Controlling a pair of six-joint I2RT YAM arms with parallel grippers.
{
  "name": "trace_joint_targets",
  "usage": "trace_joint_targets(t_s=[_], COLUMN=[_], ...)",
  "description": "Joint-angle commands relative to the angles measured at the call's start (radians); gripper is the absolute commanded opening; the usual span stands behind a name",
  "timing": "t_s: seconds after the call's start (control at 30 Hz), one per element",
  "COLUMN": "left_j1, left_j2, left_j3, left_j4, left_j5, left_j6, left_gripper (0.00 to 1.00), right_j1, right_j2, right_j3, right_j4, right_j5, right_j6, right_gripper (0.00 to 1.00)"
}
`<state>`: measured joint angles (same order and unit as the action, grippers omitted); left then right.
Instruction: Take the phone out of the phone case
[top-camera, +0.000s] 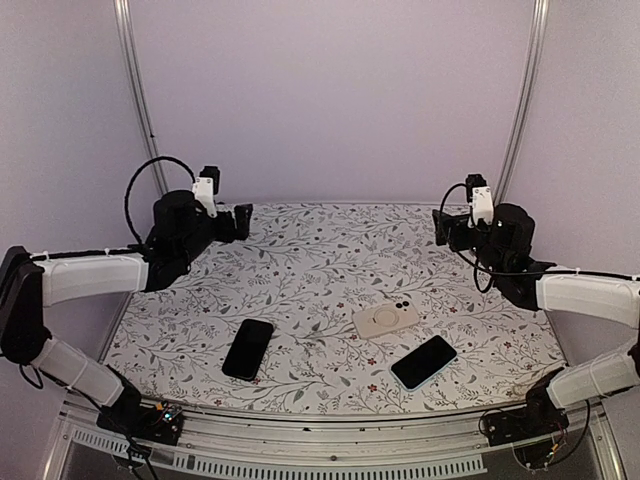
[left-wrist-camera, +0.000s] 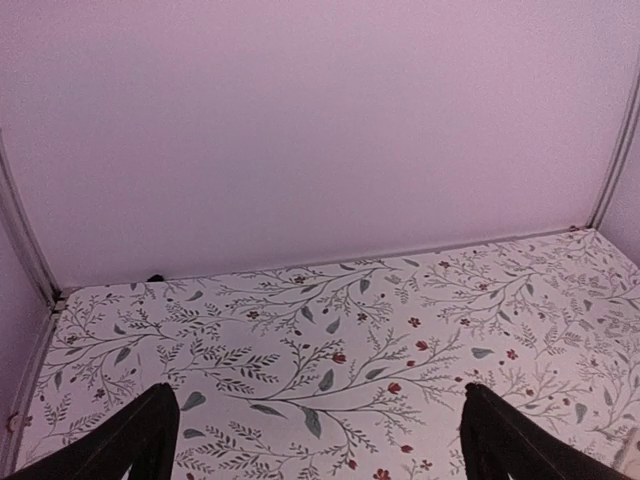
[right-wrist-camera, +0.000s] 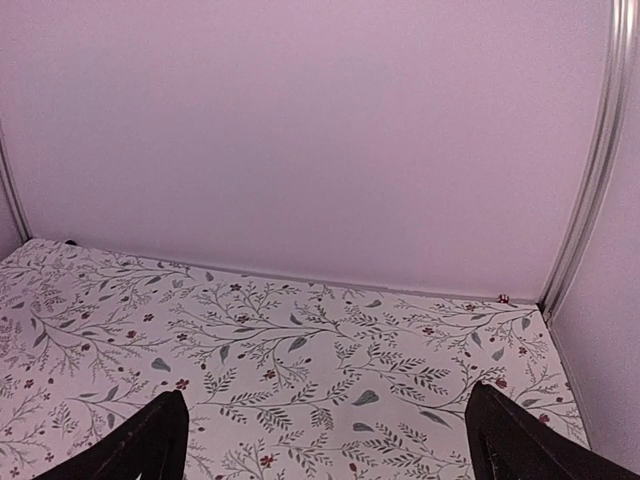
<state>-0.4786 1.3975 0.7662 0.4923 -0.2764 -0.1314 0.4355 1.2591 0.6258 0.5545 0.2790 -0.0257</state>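
Closest to each wrist camera are two dark fingers (left-wrist-camera: 150, 440), one at each bottom corner, with a big gap between them. So the left claw (left-wrist-camera: 318, 420) is wide apart and holds nothing, and the right claw (right-wrist-camera: 325, 420) is the same. Past the fingers there is only the flowery table (top-camera: 300, 250) and the plain wall (left-wrist-camera: 300, 130). No phone shows in either wrist view. From above, both claws hang high over the far part of the table, one on each side. The things to work on lie well apart from them, near the front edge. A cream case (top-camera: 386, 319) lies back up, with a ring and camera holes showing, and it looks like a phone is inside it. Just beside it, closer to the front, is a blue-rimmed phone (top-camera: 423, 362) with its screen up. It may have a case too, but I cannot tell. A black phone (top-camera: 248, 348) lies off to the left. I think the job has not started yet. A good way is to bring both claws back and down slowly, hold the case by its long sides with one, and push a corner off gently with the other.
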Motion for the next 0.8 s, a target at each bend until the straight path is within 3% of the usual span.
trace_joint_targets(t_s=[0.0,0.23,0.33,0.53,0.77], left_j1=[-0.101,-0.278,-0.320,-0.341,-0.339], left_j2=[0.043,0.115,0.148,0.176,0.200], left_j3=[0.107,0.170,0.192,0.203,0.217], left_j4=[-0.236,-0.368,-0.421,-0.538,-0.590], left_j5=[0.034,0.005,0.020,-0.011,-0.028], left_j6=[-0.093,-0.127,-0.168,-0.322,-0.394], left_gripper=[0.99,0.99,0.99,0.99,0.99], right_j1=[0.122,0.131,0.121,0.116,0.118], right_j2=[-0.035,-0.108,-0.149,-0.220,-0.302], right_j3=[0.078,0.127,0.106,0.007,-0.108], right_j4=[-0.223,-0.448,-0.529,-0.648,-0.814], right_j5=[0.110,0.021,0.015,-0.102,-0.264], right_j6=[0.011,0.272,0.479,0.576,0.769], right_gripper=[0.99,0.99,0.99,0.99,0.99])
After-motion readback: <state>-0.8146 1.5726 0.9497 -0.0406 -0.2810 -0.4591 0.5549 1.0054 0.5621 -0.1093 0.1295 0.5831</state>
